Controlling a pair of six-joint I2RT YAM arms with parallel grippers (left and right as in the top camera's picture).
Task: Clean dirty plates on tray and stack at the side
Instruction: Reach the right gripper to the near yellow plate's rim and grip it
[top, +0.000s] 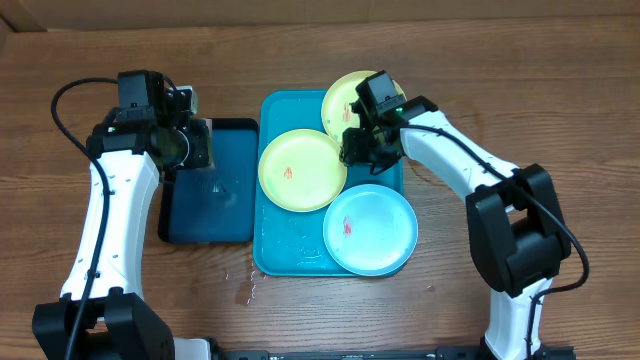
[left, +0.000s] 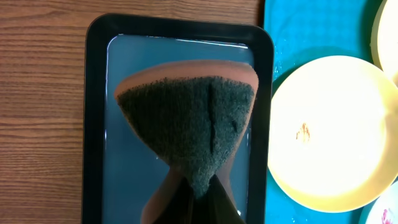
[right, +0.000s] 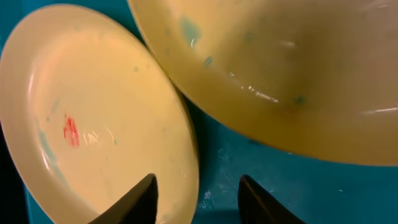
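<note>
Three plates lie on the turquoise tray (top: 275, 250): a lime-green plate (top: 300, 170) in the middle, another lime-green one (top: 345, 100) at the back, and a light-blue plate (top: 372, 230) at the front right. Each shows a small red smear. My right gripper (top: 362, 150) is open and straddles the right rim of the middle green plate (right: 93, 124); one finger (right: 140, 199) is over the plate, the other over the tray floor (right: 249, 162). My left gripper (left: 199, 196) is shut on a sponge (left: 193, 124), dark scouring face showing, above the dark-blue tray (left: 96, 124).
The dark-blue, black-rimmed tray (top: 210, 210) holds shallow water and sits just left of the turquoise tray. Small water drops (top: 245, 285) lie on the wooden table in front of the trays. The back green plate (right: 298, 74) lies close behind my right fingers.
</note>
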